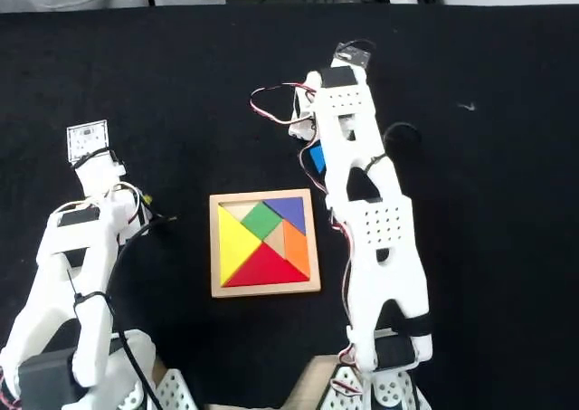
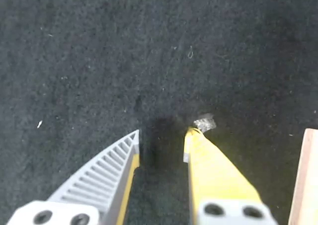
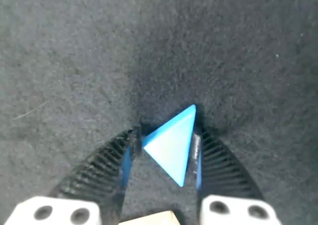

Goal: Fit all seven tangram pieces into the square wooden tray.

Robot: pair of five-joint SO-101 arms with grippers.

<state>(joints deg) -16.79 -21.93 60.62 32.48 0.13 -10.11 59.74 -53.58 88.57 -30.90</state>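
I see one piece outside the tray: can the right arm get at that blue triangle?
Likely yes: its tool sits around the triangle, a finger on either side, with nothing in between.

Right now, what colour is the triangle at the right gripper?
Light blue triangle, best seen in the right wrist view.

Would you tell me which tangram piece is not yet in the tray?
The light blue triangle, between the right pincer's open fingers outside the tray; only five of the other pieces lie inside.
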